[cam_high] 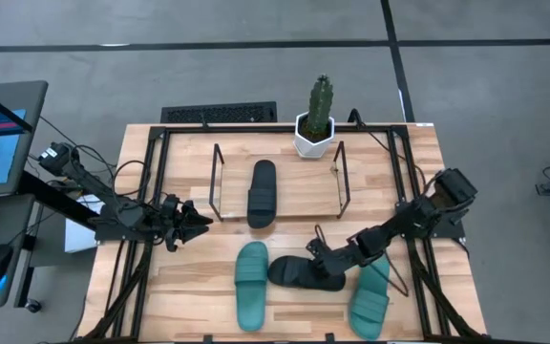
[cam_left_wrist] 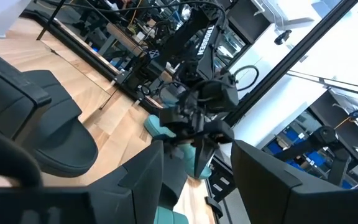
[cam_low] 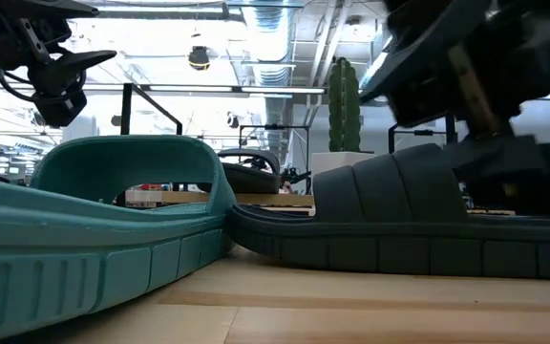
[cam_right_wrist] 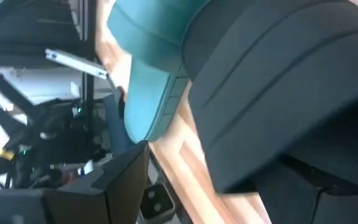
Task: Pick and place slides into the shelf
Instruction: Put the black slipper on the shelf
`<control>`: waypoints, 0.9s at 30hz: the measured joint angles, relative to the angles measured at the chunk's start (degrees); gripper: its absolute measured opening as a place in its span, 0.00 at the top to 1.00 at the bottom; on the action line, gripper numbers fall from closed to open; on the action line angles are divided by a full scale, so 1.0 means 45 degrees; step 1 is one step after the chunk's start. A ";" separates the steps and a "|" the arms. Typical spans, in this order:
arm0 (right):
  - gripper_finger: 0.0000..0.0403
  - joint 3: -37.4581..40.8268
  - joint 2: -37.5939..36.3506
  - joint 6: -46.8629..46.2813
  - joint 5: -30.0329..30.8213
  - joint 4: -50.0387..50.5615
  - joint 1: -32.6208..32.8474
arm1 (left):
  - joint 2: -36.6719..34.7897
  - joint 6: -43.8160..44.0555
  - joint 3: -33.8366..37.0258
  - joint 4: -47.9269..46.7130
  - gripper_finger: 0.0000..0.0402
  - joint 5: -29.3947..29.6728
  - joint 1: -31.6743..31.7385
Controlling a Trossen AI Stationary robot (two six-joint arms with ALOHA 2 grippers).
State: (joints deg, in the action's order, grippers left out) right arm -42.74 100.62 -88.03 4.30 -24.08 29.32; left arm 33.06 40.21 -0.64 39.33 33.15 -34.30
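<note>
One black slide (cam_high: 263, 194) already lies inside the shelf (cam_high: 218, 182); another black slide (cam_high: 304, 273) sits on the bench (cam_high: 189, 287) between two teal slides (cam_high: 251, 285), with the right pincer (cam_high: 325, 256) at its strap, grip hidden. Rubber looks light and bendy, so the strap suits holding. Left pincer (cam_high: 199, 219) waits spread beside the shelf. Smooth wood planks, cluttered workshop beyond.

Slides: two matte black (cam_high: 263, 194) (cam_high: 306, 272), two teal green (cam_high: 251, 285) (cam_high: 370, 298). Shelf (cam_high: 216, 182): black rods. Tabletop (cam_high: 189, 287): light wood planks. Cactus (cam_high: 322, 102): green, white pot (cam_high: 313, 141).
</note>
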 joint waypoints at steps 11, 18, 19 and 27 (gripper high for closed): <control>0.57 -0.0446 0.0713 -0.1002 0.0003 0.0327 -0.0189 | 0.0000 0.0029 0.0000 -0.0010 0.56 -0.0330 0.0000; 0.96 -0.0369 -0.0200 -0.0108 -0.0623 0.1053 -0.0043 | 0.0005 0.0034 0.0000 -0.0326 0.56 -0.0330 0.0000; 0.97 -0.0369 -0.0395 -0.0069 -0.0654 0.1204 0.0010 | 0.0005 0.0034 0.0000 -0.0335 0.56 -0.0330 0.0000; 0.99 -0.1219 -0.2369 0.0589 -0.1126 0.5469 0.0574 | 0.0000 0.0034 0.0000 -0.0359 0.56 -0.0340 0.0000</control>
State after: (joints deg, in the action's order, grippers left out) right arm -48.23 89.96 -85.38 -0.77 0.54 31.90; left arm 33.06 40.36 -0.64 37.71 31.62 -34.30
